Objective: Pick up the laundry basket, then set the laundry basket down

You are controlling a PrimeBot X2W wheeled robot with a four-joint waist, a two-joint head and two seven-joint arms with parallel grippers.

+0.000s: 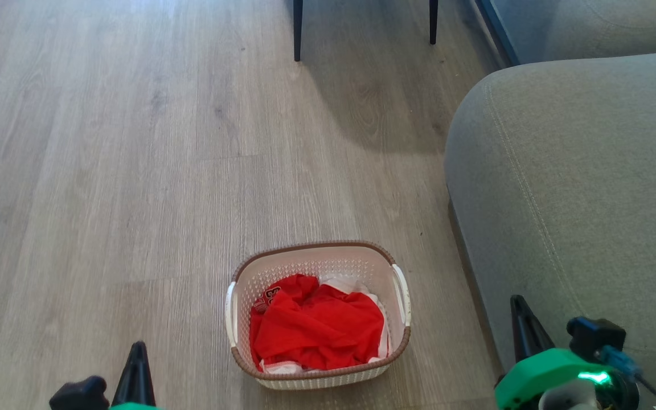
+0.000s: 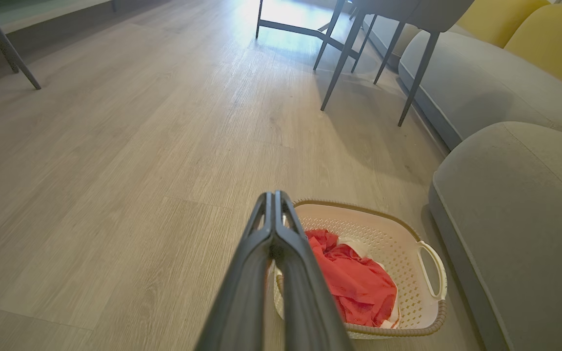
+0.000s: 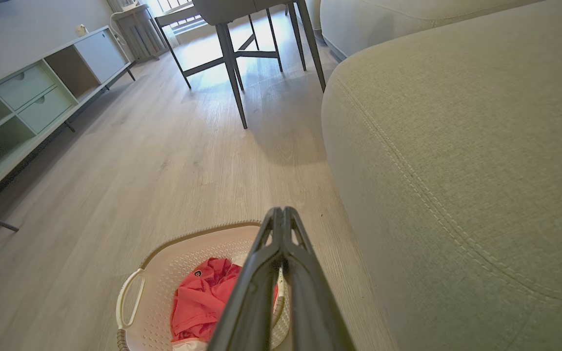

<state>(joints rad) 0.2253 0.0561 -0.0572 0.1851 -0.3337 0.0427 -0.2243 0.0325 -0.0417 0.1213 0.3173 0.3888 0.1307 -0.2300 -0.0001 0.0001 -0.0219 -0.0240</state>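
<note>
Nearest the head camera, the left gripper (image 1: 138,346) rises from the bottom edge with its two long dark fingers pressed together, holding nothing. The right gripper (image 1: 517,300), on a green wrist housing, stands at the lower right with its fingers closed the same way, also empty. Each wrist view confirms this, showing that arm's own fingers meeting at the tips with no gap.

Between the two grippers, apart from both, the small cream plastic laundry basket (image 1: 314,266) with perforated walls and a brown woven-look rim sits upright on the grey wood-look plank floor (image 1: 134,171). It is close to the side of the floor bounded by the grey upholstered sofa (image 1: 578,182), just beside the sofa's base but not touching it. Its two white side handles (image 1: 402,293) face the robot's left and right.

Inside it lies a crumpled red garment (image 1: 319,327), covering most of the bottom, with a white cloth (image 1: 351,283) showing at its edges. Farther up the floor stand two thin dark furniture legs (image 1: 297,28), well apart from the basket.
</note>
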